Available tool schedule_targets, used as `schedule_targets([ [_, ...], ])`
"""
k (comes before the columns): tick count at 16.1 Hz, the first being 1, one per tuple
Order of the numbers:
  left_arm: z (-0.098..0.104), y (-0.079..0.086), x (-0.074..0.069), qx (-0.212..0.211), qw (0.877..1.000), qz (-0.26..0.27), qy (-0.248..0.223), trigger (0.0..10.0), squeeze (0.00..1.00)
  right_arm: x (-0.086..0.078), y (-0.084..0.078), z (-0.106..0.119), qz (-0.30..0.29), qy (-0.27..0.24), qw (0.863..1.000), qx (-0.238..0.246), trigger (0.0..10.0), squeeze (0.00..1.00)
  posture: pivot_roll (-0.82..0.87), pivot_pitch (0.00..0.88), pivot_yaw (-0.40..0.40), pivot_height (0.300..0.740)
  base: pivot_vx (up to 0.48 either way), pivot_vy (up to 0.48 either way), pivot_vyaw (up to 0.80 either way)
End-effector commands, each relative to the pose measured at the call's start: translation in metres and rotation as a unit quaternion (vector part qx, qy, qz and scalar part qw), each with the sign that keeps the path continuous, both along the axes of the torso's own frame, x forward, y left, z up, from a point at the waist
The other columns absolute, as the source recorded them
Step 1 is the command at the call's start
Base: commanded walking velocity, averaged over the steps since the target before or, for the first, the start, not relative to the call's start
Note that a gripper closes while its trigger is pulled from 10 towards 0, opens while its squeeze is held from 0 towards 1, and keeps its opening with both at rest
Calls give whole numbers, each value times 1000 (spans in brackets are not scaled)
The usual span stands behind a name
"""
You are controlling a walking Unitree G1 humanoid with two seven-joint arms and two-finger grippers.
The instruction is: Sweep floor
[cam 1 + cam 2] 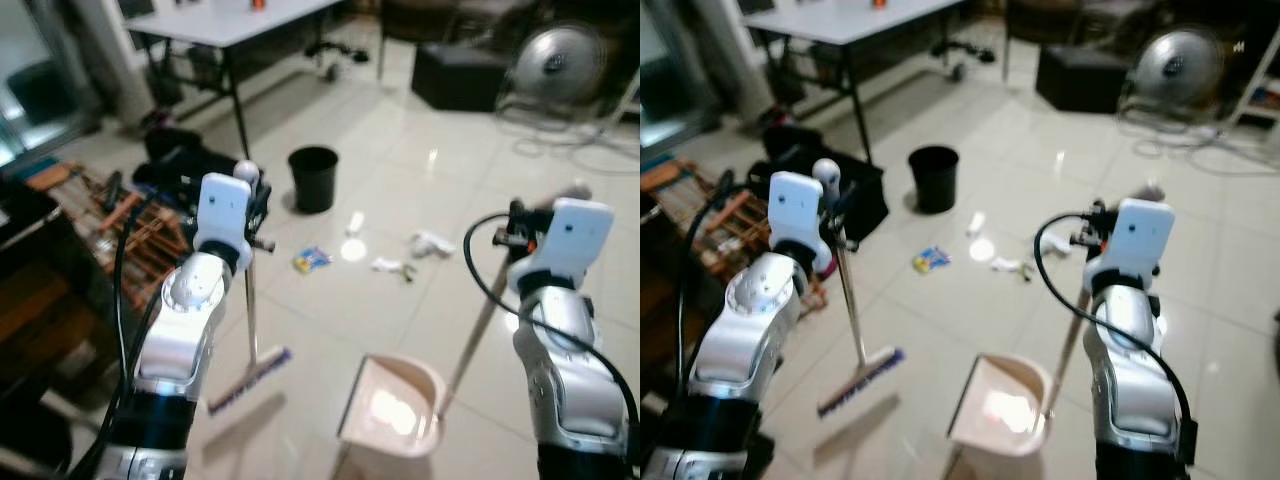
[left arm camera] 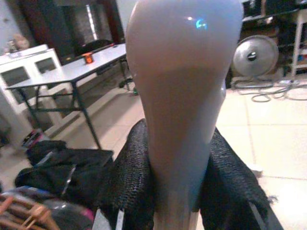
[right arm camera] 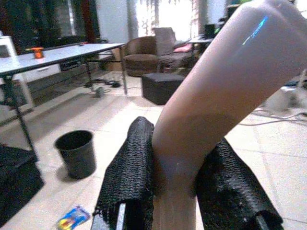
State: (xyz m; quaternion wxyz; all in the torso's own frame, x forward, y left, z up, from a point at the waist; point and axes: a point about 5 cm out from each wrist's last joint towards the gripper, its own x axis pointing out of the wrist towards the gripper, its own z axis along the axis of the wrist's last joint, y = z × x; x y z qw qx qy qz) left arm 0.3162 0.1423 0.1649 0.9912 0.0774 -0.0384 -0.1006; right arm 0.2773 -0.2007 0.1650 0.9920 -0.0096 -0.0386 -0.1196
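The left hand is clamped tight around the broom handle, its brush head just above the tiled floor. The right hand grips the dustpan handle just as firmly, the dustpan standing beside the broom, with litter scattered near a black bin.

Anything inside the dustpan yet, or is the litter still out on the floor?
The dustpan looks empty: just glare on its pale tray. The blue-yellow wrapper and white scraps lie on the tiles beyond it. The right gripper grips its handle; the left gripper grips the broom.
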Motion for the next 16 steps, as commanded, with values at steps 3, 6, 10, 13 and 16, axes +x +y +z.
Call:
schedule_targets([
  [3,12,1,1,3,1000,2,-30,10000,0,5,5,8,10,-11,1000,-26,10000,0,-66,0,52,740,329,0,0],
  [6,13,2,1,3,999,2,-32,10000,0,6,6,8,17,-13,999,-29,10000,0,-66,0,49,740,358,0,0],
  [10,14,3,3,8,999,5,-35,10000,0,7,9,11,25,-22,999,-29,10000,0,-66,0,44,740,366,0,0],
  [13,17,4,7,6,999,8,-39,10000,0,9,9,13,24,-28,999,-29,10000,0,-72,0,49,740,372,0,0],
  [16,17,6,9,7,999,13,-42,10000,0,7,8,13,26,-28,999,-33,10000,0,-75,0,48,740,372,0,0],
])
